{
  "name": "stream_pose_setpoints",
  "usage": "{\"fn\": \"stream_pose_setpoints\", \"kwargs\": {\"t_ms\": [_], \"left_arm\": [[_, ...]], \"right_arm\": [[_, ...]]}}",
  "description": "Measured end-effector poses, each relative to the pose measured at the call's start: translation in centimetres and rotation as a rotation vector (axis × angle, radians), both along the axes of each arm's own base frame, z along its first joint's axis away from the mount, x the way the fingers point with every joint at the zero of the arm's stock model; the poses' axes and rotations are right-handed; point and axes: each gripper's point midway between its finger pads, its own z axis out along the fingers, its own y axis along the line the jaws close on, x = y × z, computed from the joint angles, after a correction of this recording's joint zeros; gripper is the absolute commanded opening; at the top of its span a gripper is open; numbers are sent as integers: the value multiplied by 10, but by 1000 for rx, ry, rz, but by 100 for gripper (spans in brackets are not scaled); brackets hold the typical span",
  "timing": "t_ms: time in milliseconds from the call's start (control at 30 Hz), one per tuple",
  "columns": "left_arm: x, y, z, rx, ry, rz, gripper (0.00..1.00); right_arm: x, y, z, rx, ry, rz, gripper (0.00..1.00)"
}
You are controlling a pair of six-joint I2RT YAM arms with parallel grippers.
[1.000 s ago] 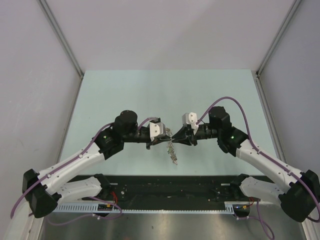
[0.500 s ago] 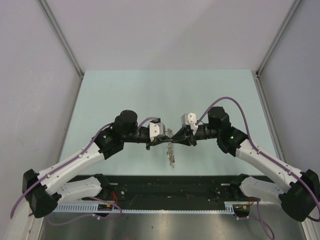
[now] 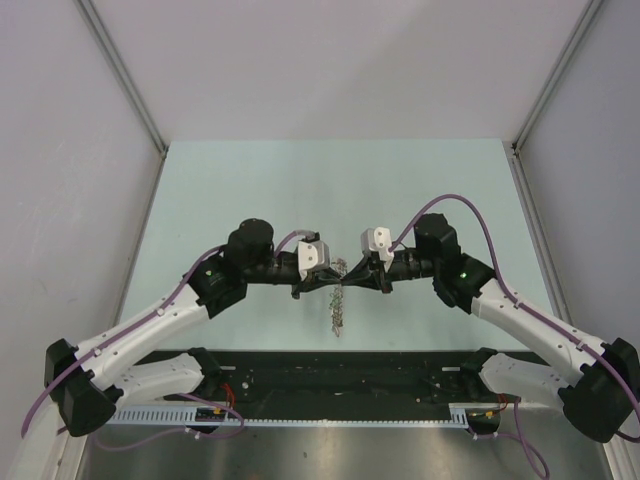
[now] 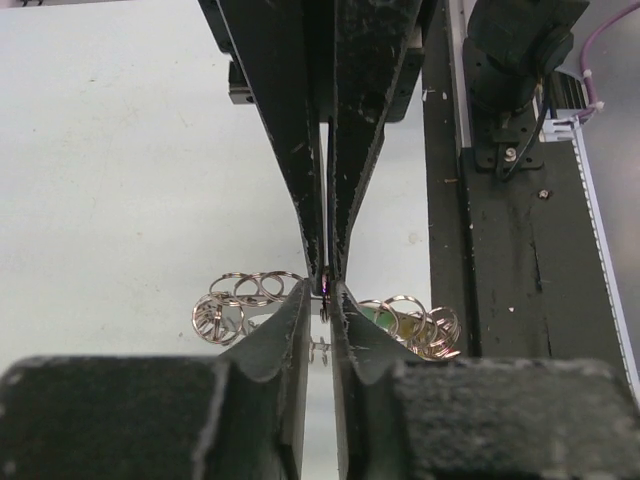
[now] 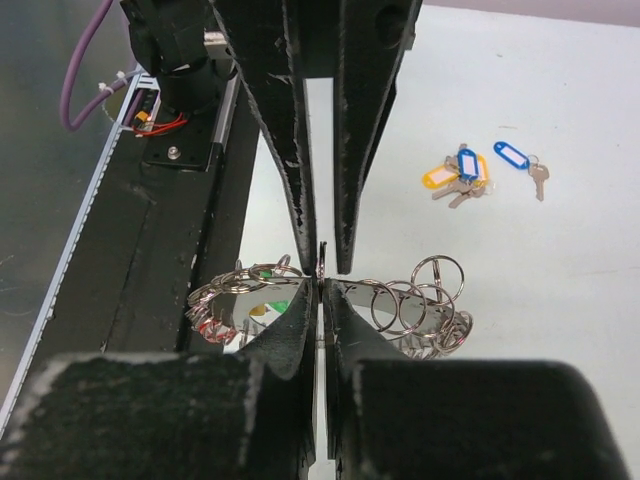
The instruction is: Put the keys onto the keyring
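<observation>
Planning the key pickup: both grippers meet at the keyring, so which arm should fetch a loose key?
Left, probably. The right gripper is shut on the keyring and can hold it; the left gripper shows a slight gap, and the keys lie on the table beside it.

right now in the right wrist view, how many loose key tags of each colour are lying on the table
blue tags: 2
yellow tags: 2
total: 4
a yellowish sliver beside one blue tag is the second yellow tag
</observation>
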Motion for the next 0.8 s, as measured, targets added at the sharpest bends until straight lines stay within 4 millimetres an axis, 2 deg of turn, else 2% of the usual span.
{"fn": "stream_pose_setpoints", "kwargs": {"t_ms": [33, 100, 133, 233, 333, 400, 433, 567, 667, 767, 800], "left_arm": [[1, 0, 1, -3, 3, 5, 32], [3, 0, 4, -14, 1, 12, 42], [5, 1, 6, -19, 2, 19, 50], [13, 4, 12, -36, -3, 49, 62], [24, 13, 20, -56, -12, 105, 72], [32, 19, 27, -70, -25, 163, 75], [36, 22, 31, -80, -30, 198, 81], [64, 42, 37, -100, 7, 449, 86], [98, 72, 21, -67, 103, 757, 86], [124, 108, -12, 8, 217, 1037, 85], [127, 116, -24, 36, 254, 1094, 83]], "right_arm": [[0, 0, -1, -3, 3, -2, 0], [0, -1, -2, -10, 9, -5, 0], [0, -1, -3, -13, 11, -6, 0], [0, -2, -5, -23, 19, -16, 0], [2, -5, -7, -32, 25, -32, 0], [4, -7, -7, -36, 27, -49, 0], [5, -9, -6, -36, 27, -59, 0], [15, -17, -2, -35, 19, -123, 0], [20, -22, -1, -38, 24, -160, 0], [22, -23, -2, -44, 34, -180, 0], [23, -23, -3, -47, 38, -186, 0]]}}
